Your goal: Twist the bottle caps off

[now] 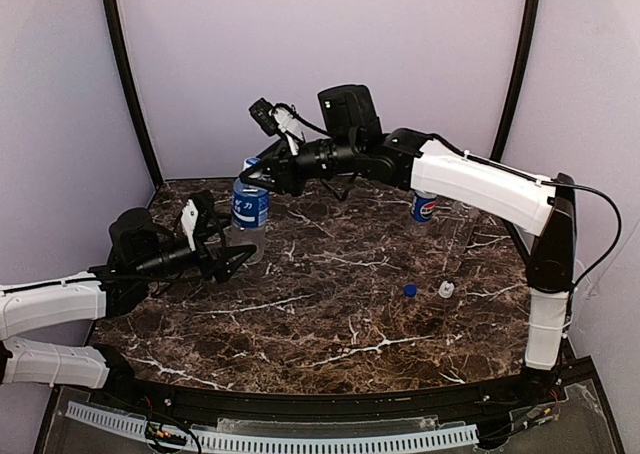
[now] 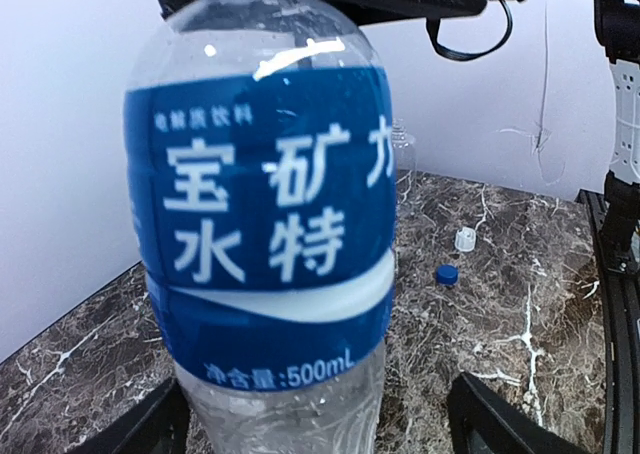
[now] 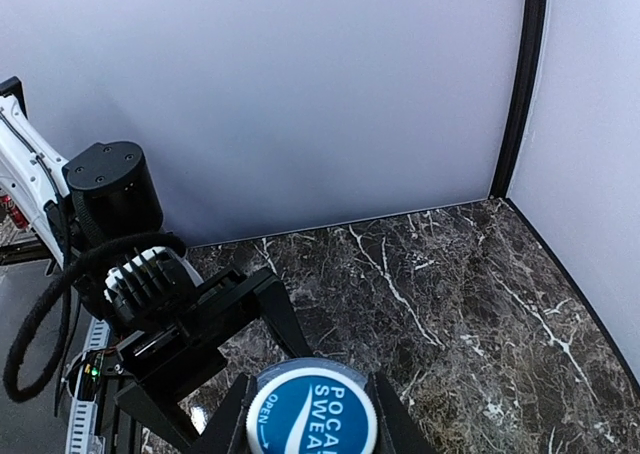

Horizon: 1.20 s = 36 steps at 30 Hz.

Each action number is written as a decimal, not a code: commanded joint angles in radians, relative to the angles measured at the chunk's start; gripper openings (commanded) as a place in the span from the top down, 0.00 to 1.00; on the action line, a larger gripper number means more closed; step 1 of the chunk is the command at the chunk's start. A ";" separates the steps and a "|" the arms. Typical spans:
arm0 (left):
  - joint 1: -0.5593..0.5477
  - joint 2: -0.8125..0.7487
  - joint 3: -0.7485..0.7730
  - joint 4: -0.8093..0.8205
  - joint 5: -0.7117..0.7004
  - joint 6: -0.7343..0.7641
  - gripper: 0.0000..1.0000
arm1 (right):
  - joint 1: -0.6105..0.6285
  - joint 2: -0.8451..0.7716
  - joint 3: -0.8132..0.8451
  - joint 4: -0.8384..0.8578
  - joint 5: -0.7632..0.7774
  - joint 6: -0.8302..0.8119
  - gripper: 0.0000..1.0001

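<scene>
A clear bottle with a blue label point(image 1: 250, 206) is held upright in the air over the left part of the table. It fills the left wrist view as the labelled bottle point(image 2: 265, 234). My left gripper point(image 1: 233, 260) point(image 2: 320, 419) is open around its lower part, with a gap showing on the right side. My right gripper point(image 1: 250, 171) point(image 3: 312, 409) comes in from above and is shut on the bottle's cap point(image 3: 312, 419), white-rimmed with a blue top. Two loose caps lie on the table: a blue cap point(image 1: 410, 290) point(image 2: 447, 274) and a white cap point(image 1: 446, 289) point(image 2: 464, 239).
A Pepsi-labelled bottle point(image 1: 424, 206) stands at the back right under my right forearm. A clear bottle neck point(image 2: 403, 154) shows behind the labelled bottle. The dark marble table point(image 1: 330, 324) is walled by purple panels at the back and sides.
</scene>
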 commanded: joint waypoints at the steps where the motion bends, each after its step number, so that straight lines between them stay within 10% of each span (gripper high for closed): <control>1: -0.009 0.011 0.049 0.012 0.039 -0.005 0.17 | 0.018 -0.015 -0.015 0.041 -0.032 0.008 1.00; 14: -0.026 0.048 0.072 -0.002 0.004 0.003 0.25 | 0.039 -0.051 -0.063 0.079 -0.059 0.010 1.00; 19: -0.031 0.048 0.071 0.000 0.028 0.015 0.44 | 0.040 -0.059 -0.072 0.085 -0.038 0.019 1.00; 25: -0.033 0.043 0.066 0.001 -0.005 0.053 0.59 | 0.040 -0.056 -0.027 0.009 0.025 0.039 0.44; 36: -0.035 0.090 0.042 -0.030 -0.351 0.561 0.65 | 0.006 -0.009 0.223 -0.456 0.220 0.320 0.34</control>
